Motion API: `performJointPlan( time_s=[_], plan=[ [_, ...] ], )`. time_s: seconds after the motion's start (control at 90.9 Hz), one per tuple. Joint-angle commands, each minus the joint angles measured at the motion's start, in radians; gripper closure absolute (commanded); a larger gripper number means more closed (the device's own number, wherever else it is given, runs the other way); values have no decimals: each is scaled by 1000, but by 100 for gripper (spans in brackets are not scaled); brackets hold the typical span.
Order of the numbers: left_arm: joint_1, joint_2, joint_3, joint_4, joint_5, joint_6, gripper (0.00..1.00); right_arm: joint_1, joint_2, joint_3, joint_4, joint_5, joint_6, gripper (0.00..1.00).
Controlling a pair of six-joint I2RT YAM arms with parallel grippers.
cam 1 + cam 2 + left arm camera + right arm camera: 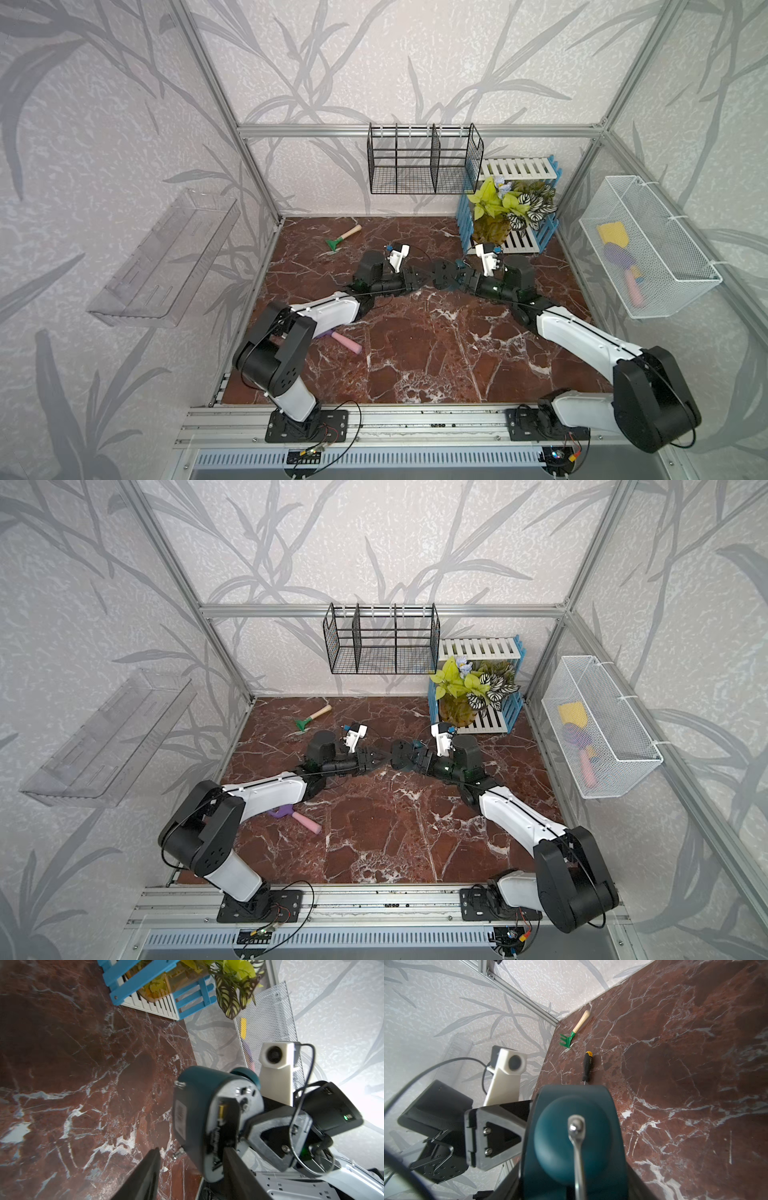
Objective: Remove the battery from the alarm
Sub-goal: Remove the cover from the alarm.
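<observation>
Showing the battery (218, 1128) seated in the open bay in the dark back of the alarm (193, 1109), not yet taken out, dark and lettered, gold end nearest the domed bell. Holds the alarm clear of the tabletop (415, 357), above the middle and somewhat toward the rear edge, with the right fingers (640, 1191) closed on the teal body from two sides, bell and metal handle facing the right wrist camera. Has the left fingers (145, 1174) at the alarm's back face, spread apart and gripping nothing, one laid across the lower end of the battery bay, its mate off to the side over bare marble, beside a small metal foot of the alarm. Cannot tell whether the first finger presses on the battery itself.

Shows a black-handled screwdriver (587, 1068) flat on the tabletop between the alarm and the rear left corner, and beyond it, apart, a small green rake (343, 238) with a wooden handle. Shows, near the left edge, a purple tool (347, 343) with a pink handle, partly under the left arm (328, 309). Finds a blue-and-white slatted rack (525, 243) in the rear right corner, a leafy plant (505, 203) on it. Lists on the walls a black wire basket (424, 160) at the rear, a white mesh basket (648, 249) at the right, a clear shelf (166, 257) at the left.
</observation>
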Motion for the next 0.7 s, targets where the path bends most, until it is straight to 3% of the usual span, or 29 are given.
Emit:
performJointPlan(
  time_s=[0.0, 0.187, 0.341, 0.539, 0.627, 0.693],
  plan=[
    [-8, 6, 34, 43, 84, 7, 47, 3, 9, 24, -67, 40, -23, 66],
    [5, 18, 2, -11, 46, 26, 46, 2, 3, 40, -163, 101, -65, 66],
    [50, 4, -27, -122, -75, 65, 45, 2, 8, 80, -312, 164, -160, 66],
    [100, -97, -48, -427, -429, 239, 41, 14, 84, 220, -639, 261, -332, 66],
    [108, -149, -53, -523, -632, 303, 33, 14, 109, 238, -630, 153, -365, 66],
    [120, -157, -51, -570, -754, 365, 33, 11, 124, 238, -585, 33, -364, 65]
  ],
)
